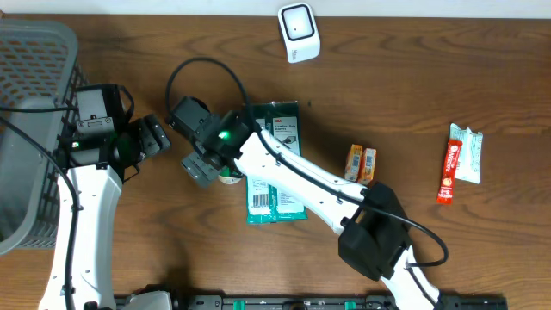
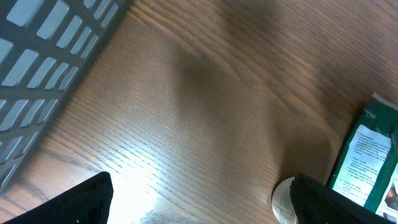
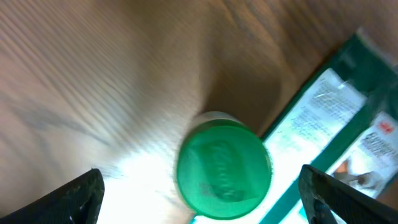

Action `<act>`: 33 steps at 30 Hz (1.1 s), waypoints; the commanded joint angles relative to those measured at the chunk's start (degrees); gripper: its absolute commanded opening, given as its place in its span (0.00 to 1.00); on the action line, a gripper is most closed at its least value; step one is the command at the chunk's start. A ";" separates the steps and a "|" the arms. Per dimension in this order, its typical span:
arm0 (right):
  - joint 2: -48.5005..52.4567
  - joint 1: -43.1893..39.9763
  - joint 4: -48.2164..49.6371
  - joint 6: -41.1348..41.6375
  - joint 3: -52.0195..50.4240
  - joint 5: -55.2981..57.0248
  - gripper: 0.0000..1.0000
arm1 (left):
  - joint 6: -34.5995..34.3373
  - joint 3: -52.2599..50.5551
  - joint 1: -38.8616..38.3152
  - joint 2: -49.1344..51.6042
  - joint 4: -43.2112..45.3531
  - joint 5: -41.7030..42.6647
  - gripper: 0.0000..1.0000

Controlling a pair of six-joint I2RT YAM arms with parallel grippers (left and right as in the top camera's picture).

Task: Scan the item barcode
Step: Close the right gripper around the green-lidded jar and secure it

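R gripper (image 3: pixel 200 190) spread wide over green-capped white plastic bottle (image 3: pixel 224 165), nothing held – prob pre-pick for scan. L gripper (image 2: pixel 200 190) spread, empty, left edge of brown wood table (image 1: pixel 430 69).

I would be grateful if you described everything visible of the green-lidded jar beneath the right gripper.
The jar is round, with a glossy green lid, seemingly plastic, its raised lettering too blurred to read; a pale body shows below the rim. It stands upright on the wooden table, close beside the green package; whether they touch is unclear. The open fingers of the right gripper flank it without touching.
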 commanded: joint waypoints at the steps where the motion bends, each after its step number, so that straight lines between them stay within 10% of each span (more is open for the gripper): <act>1: 0.24 -1.99 -0.66 9.18 0.13 -2.14 0.99 | -0.28 0.63 0.15 0.00 0.00 -0.50 0.92; 27: 0.39 -2.43 17.05 29.49 -16.59 0.37 0.95 | -0.28 0.63 0.15 0.00 0.00 -0.50 0.92; 33: 0.37 -1.55 16.50 28.35 -17.25 4.48 0.66 | -0.28 0.66 0.15 0.00 0.00 -0.50 0.92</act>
